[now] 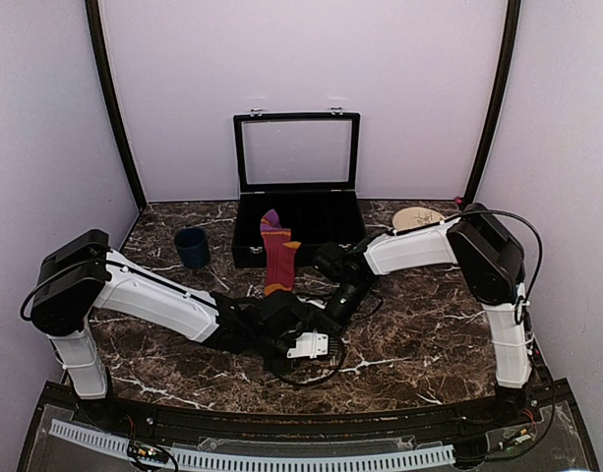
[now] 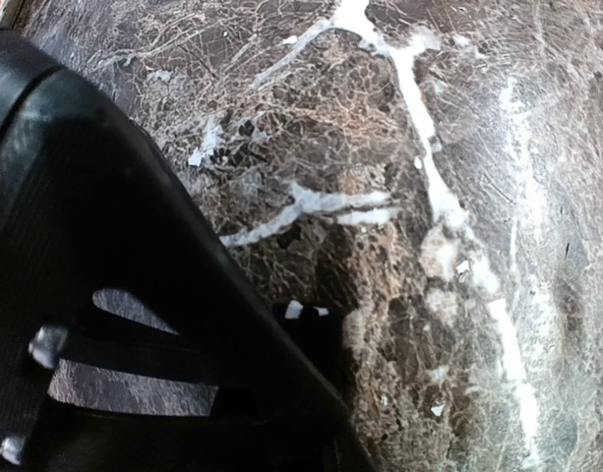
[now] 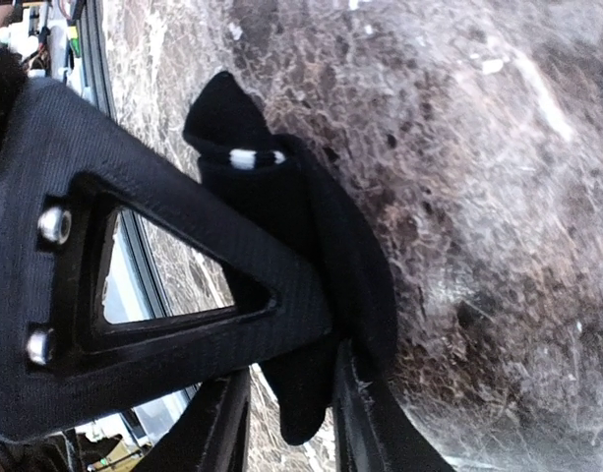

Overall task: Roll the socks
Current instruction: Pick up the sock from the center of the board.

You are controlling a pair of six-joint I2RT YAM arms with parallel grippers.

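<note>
Closest in on the right wrist, one black latticed side of the right jaws fills the left of the view. The black sock (image 3: 281,226), with its white stripe, lies bunched against that side's tip on the marble tabletop (image 1: 429,334). The sock's lower end sits between two dark bars, but I cannot tell whether these jaws grip it or only stand around it. The left jaws are low over the marble, a scrap of the same striped cloth just beside the one side that shows; how wide they stand I cannot tell either. From above, the left arm (image 1: 153,295) and right arm (image 1: 409,251) meet near the tabletop's middle. Just beyond them the maroon sock (image 1: 277,254) drapes over the front wall of an open black case (image 1: 326,221), its orange end on the marble. A dark blue cup (image 1: 192,247) stands left of the case.
</note>
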